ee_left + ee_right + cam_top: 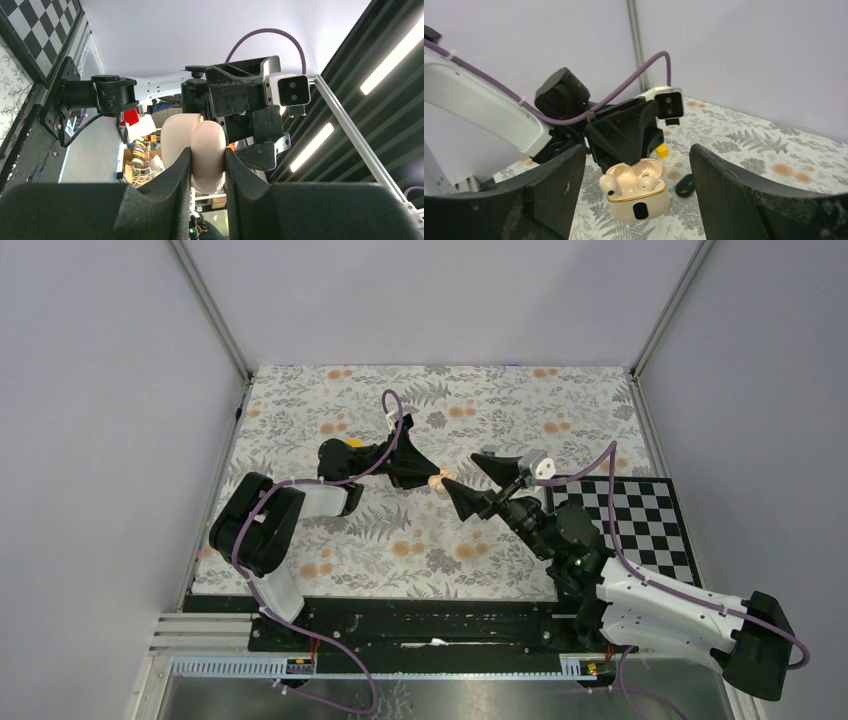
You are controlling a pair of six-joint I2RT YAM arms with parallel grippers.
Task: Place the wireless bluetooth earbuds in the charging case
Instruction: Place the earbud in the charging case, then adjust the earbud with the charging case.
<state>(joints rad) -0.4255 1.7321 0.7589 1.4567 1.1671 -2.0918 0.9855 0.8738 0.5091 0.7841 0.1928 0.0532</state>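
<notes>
The charging case [638, 197] is a cream, gold-rimmed case with its lid open. My left gripper [207, 170] is shut on it and holds it above the table; the case also shows in the left wrist view [207, 147] and the top view [441, 481]. Two cream earbuds sit in it. The left earbud [610, 184] stands higher and tilted, the right earbud [649, 182] sits lower in its socket. My right gripper [638, 155] is open and empty, its jaws wide on either side of the case, and it faces the left gripper [425, 478] in the top view [472, 483].
A small black oval object [685, 186] lies on the floral mat behind the case. A small yellow block [662, 151] lies further back, also in the top view [352, 445]. A checkerboard [630, 520] covers the table's right side.
</notes>
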